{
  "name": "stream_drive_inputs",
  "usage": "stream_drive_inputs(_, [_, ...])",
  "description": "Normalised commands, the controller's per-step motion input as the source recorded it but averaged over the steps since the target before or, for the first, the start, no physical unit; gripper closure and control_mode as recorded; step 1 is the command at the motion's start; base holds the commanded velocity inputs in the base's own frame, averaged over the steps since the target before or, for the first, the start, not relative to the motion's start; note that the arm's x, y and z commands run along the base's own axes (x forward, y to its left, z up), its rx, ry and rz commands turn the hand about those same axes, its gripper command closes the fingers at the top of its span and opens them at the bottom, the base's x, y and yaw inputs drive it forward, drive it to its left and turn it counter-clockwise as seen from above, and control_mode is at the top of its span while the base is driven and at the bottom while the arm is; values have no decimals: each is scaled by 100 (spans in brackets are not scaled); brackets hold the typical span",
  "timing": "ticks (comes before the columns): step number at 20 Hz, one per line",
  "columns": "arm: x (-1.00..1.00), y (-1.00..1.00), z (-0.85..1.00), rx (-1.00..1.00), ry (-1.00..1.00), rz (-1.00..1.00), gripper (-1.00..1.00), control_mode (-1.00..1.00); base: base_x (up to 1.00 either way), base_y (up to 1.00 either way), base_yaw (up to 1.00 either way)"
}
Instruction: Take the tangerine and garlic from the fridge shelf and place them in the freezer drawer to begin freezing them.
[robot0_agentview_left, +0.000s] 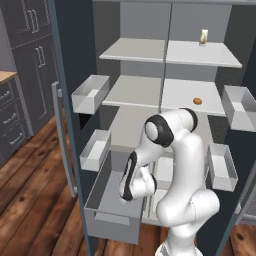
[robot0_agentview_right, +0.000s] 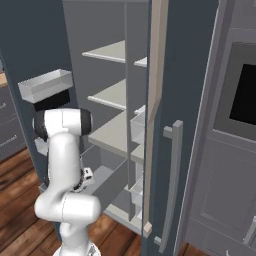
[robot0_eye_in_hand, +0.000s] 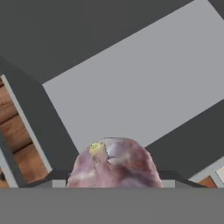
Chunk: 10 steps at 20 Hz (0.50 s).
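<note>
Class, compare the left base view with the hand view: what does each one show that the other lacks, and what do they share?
Left base view alone: the tangerine lying on a fridge shelf, a pale carton on the shelf above, the door bins, and the white arm bent down over the drawer.

Hand view alone: the garlic, pinkish-white, close against the camera above the drawer floor.

Both: the open freezer drawer, its grey floor bare, and the wooden floor beside it.
</note>
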Motion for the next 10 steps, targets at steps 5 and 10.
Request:
stream_drive_inputs(5, [36,5,-16,0,0,0,100,-100,0,0,0])
stream_drive_inputs(10, [37,10,-8,0,0,0,100,-100,0,0,0])
